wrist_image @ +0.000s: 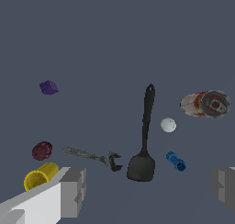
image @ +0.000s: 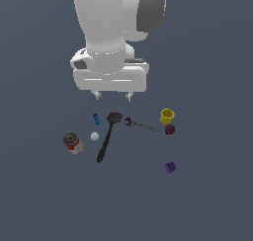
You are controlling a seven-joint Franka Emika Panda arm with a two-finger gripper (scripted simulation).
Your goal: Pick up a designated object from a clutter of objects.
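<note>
Grey floor (image: pixel 207 62) holds one white ball (image: pixel 94 136), one spatula (image: pixel 108 134), one can (image: pixel 73 142); wide-open jaws hold nothing.

Glossy white arm, dark grey joint panel, boxy claw (image: pixel 113 95) (grey fingertip pads (wrist_image: pixel 73 192)).

Simulated scene: featureless grey-blue floor (image: pixel 212 205)

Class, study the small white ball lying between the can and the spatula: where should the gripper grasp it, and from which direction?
Grip the white ball across its middle, coming straight down from above. It is round, so any diameter works, but orient the open gripper so its fingers clear the spatula handle and the can either side.
</note>
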